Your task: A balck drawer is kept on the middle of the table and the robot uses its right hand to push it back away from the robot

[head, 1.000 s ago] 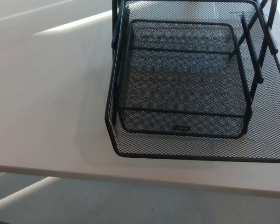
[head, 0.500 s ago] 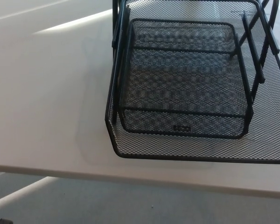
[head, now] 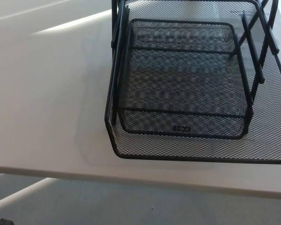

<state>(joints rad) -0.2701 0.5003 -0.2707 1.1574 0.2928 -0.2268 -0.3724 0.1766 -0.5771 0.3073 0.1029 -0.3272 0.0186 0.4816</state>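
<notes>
Fingers of both hands are unseen; black mesh drawer (head: 187, 84) sits on white table (head: 42, 103).

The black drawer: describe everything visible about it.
The drawer is a black wire-mesh tray with a solid rim, sitting inside a black frame of thin bars. It looks empty. A small label sits on its front wall. It stands level on the white table, near the front edge, and runs off the picture's right and top. Nothing else touches it.
</notes>
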